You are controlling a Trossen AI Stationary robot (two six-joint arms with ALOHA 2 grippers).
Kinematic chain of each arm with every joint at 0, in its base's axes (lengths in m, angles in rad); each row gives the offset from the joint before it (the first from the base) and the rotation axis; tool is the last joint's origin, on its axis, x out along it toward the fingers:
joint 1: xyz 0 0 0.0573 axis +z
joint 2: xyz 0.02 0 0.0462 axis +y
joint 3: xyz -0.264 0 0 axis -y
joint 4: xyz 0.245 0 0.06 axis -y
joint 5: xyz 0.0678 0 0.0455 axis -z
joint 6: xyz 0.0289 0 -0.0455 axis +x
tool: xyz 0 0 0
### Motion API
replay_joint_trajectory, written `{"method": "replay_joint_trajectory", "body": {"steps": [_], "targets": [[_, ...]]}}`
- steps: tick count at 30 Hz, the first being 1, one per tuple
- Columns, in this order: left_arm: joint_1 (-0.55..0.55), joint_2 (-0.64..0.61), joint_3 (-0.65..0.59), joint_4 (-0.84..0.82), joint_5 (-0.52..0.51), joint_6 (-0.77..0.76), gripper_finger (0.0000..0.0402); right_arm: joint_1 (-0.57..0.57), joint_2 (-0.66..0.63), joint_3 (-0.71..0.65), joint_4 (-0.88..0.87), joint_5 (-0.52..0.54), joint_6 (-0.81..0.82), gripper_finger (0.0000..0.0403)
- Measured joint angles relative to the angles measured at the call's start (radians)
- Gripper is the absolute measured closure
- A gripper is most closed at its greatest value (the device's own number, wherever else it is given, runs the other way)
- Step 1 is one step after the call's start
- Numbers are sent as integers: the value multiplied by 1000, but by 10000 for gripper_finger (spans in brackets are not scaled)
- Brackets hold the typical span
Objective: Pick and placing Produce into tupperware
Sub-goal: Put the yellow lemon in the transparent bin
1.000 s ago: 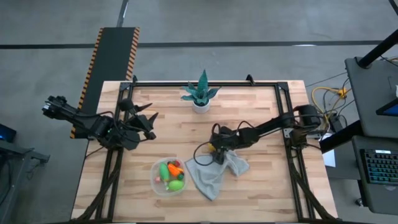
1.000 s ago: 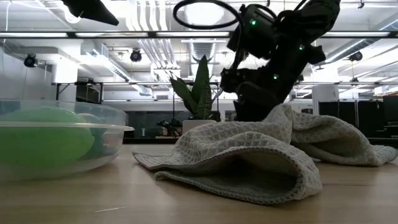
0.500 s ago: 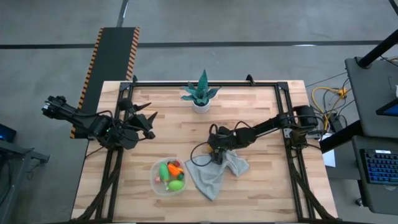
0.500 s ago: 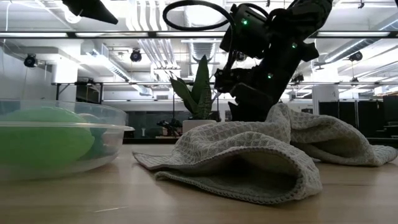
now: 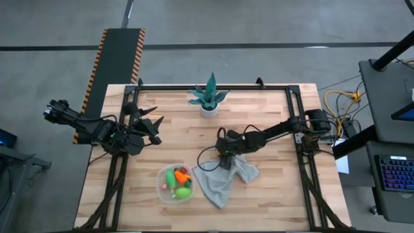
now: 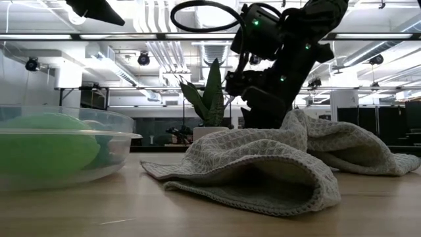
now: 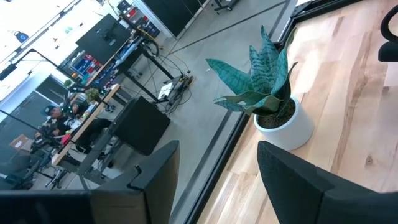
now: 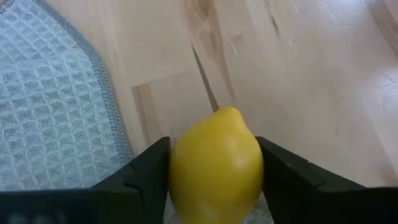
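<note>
My right gripper (image 5: pixel 223 157) is shut on a yellow toy lemon (image 8: pixel 216 165) at the far edge of the grey cloth (image 5: pixel 223 181), right of the tub. The clear tub (image 5: pixel 176 184) stands near the front edge and holds green, orange and red toy produce (image 5: pixel 178 182). In the low view the tub (image 6: pixel 59 148) shows a green piece inside. My left gripper (image 5: pixel 152 126) is open and empty at the table's left edge, above the wood. My right gripper pinches the lemon between its two fingers (image 8: pixel 146 171), one on each of its sides (image 8: pixel 180 168). The lemon's pointed end (image 8: pixel 229 112) faces away from the wrist, toward the wood below. The fingers point downward, over the bare table beside the cloth's edge (image 8: pixel 109 106).
A spiky teal plant in a white pot (image 5: pixel 208 97) stands at the far edge, also in the left wrist view (image 7: pixel 267 93). The crumpled cloth (image 6: pixel 263 164) lies between my right gripper (image 6: pixel 263 99) and the tub. Bare wood (image 5: pixel 272 116) lies at the far right.
My right gripper has gone a little toward the table's left edge with the lemon still between its fingers. The cloth, the tub and my left arm have kept still.
</note>
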Motion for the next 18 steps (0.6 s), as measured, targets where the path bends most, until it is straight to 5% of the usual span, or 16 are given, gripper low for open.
{"method": "replay_joint_trajectory", "body": {"steps": [18], "targets": [[0,0,0,0,0,0,201,0,-3,104,-55,-2,-49,211]]}}
